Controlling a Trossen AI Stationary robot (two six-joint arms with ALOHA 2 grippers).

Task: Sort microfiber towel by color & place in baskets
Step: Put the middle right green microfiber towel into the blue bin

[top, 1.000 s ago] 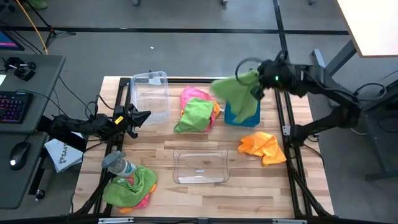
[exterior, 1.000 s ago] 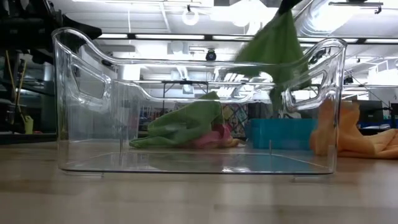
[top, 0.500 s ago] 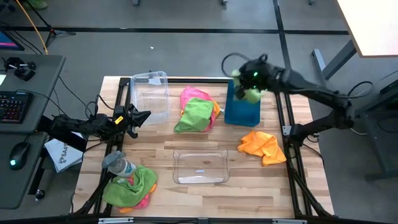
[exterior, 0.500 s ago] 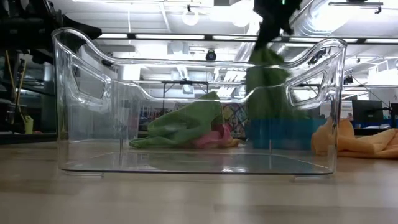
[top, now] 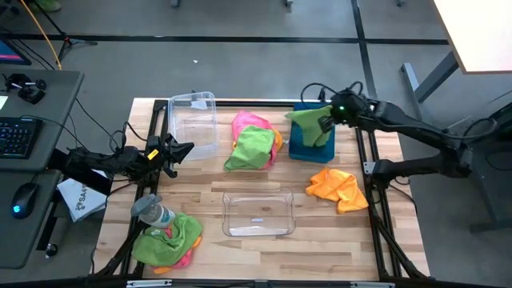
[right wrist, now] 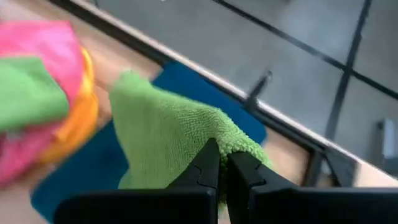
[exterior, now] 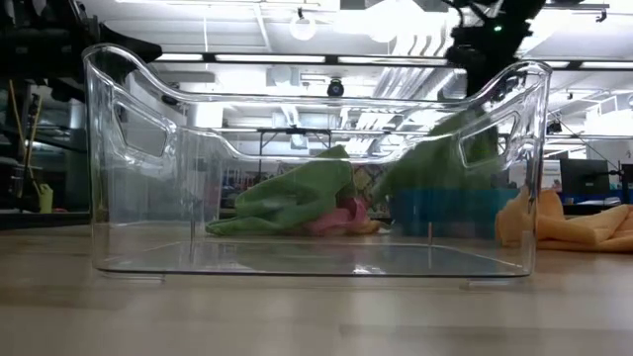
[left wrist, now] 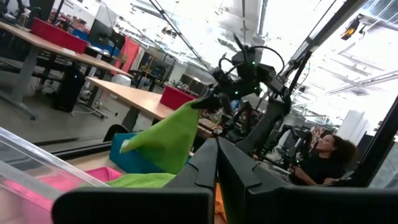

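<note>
1. Pinching a lime green towel (top: 310, 126) by one edge, the right gripper (top: 328, 122) hangs above the blue basket (top: 302, 149), its fingers pressed onto the cloth; the towel drapes down over the basket's rim, touching it.
2. Beside the blue basket, toward the left arm, lies a mixed pile (top: 254, 142) of green, pink and orange towels. An orange towel (top: 336, 187) lies near the blue basket on its near side.
3. One clear basket (top: 194, 122) stands beyond the pile from the blue basket, and a second clear basket (top: 258, 213) sits well apart toward the table's front, both with nothing in them.
4. Farther still from the blue basket, a second heap (top: 166, 237) lies beside a bottle (top: 152, 211).
5. The left gripper (top: 172, 151) waits by the first clear basket with its jaws pressed together on nothing.
6. Risk, as I judge it: much of the cloth hangs across the rim, so a release here could leave it half outside or let it slide onto the table. Fuzzy fabric may also cling to the fingers.
</note>
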